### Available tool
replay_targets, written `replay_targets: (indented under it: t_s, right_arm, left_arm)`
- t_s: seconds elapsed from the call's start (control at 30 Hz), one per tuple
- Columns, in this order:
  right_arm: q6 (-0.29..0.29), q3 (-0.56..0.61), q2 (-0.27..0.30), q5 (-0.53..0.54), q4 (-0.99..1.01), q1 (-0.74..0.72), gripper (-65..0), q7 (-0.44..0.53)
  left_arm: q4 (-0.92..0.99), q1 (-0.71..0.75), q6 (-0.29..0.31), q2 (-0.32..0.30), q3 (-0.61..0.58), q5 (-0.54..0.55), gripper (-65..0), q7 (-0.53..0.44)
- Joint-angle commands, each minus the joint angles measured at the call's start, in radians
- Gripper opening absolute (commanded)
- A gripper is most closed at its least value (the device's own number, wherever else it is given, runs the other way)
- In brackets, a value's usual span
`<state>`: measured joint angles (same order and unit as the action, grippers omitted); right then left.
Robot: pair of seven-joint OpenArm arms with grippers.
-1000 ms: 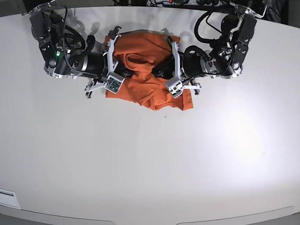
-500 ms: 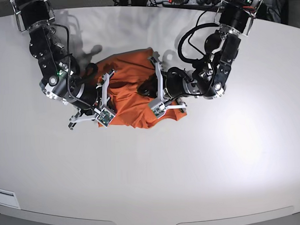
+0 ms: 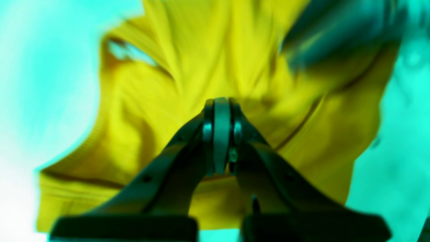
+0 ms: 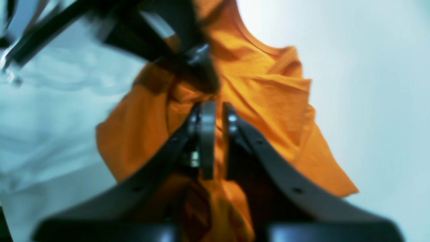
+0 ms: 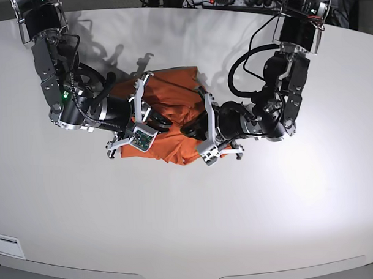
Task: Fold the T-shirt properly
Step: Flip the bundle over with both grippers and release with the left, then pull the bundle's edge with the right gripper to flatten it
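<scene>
1. The orange T-shirt (image 5: 173, 112) lies bunched in a rumpled heap on the white surface (image 5: 189, 219), toward twelve o'clock of the surface's middle in the base view, between the two arms.
2. The left hand (image 3: 221, 111) is clenched; in its wrist view the two fingers meet at the tips with the cloth just beyond and under them, but the view is blurred and miscoloured, and I cannot tell if fabric is pinched between them.
3. In the base view the left hand (image 5: 189, 128) reaches into the heap from nine o'clock, its dark tips over the shirt's middle.
4. The right hand (image 4: 215, 117) comes in from three o'clock. Its fingers stand slightly apart, with a strip of orange fabric showing in the narrow gap between them; whether they press on it I cannot tell.
5. In the right wrist view the T-shirt (image 4: 268, 101) is in creased folds beneath that hand.
</scene>
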<state>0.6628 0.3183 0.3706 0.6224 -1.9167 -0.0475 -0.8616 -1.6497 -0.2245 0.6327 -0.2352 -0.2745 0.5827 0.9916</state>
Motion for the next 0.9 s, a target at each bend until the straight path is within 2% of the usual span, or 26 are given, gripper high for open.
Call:
replay_targets:
  t_s: [0.0,0.07,0.13,0.27,0.43,0.57,0.67,0.87]
  right_arm:
    - [0.006,-0.006,0.006,0.029,-0.018,-0.019,-48.5,0.023]
    - [0.007,-0.006,0.006,0.033,-0.018,-0.019,-39.6,0.023]
    - [0.007,-0.005,0.006,0.025,-0.018,-0.019,-35.3,0.030]
    - [0.008,-0.004,-0.011,-0.032,0.000,-0.016,-35.0,0.058]
    - [0.020,-0.003,-0.062,-0.108,0.046,-0.016,-35.0,0.086]
    - [0.035,-0.003,-0.071,-0.116,0.091,-0.019,-35.7,0.092]
    - [0.035,-0.003,-0.072,-0.156,0.114,-0.018,-39.4,0.116]
    - [0.035,-0.003,-0.072,-0.179,0.182,-0.019,-39.8,0.145]
  left_arm:
    - [-0.016,-0.020,0.003,-0.003,0.027,0.032,-65.0,-0.014]
    - [-0.018,-0.021,0.003,-0.003,0.084,0.082,-65.0,-0.014]
    - [-0.019,-0.026,0.003,-0.003,0.157,0.130,-65.0,-0.010]
    - [-0.019,-0.031,0.003,-0.016,0.335,0.264,-65.0,0.047]
    - [-0.019,0.013,0.003,-0.100,0.474,0.388,-65.0,0.081]
    - [-0.019,0.059,0.003,-0.155,0.500,0.391,-65.0,0.083]
    - [-0.019,0.095,0.003,-0.185,0.501,0.401,-65.0,0.083]
    - [-0.019,0.130,0.003,-0.191,0.501,0.402,-65.0,0.083]
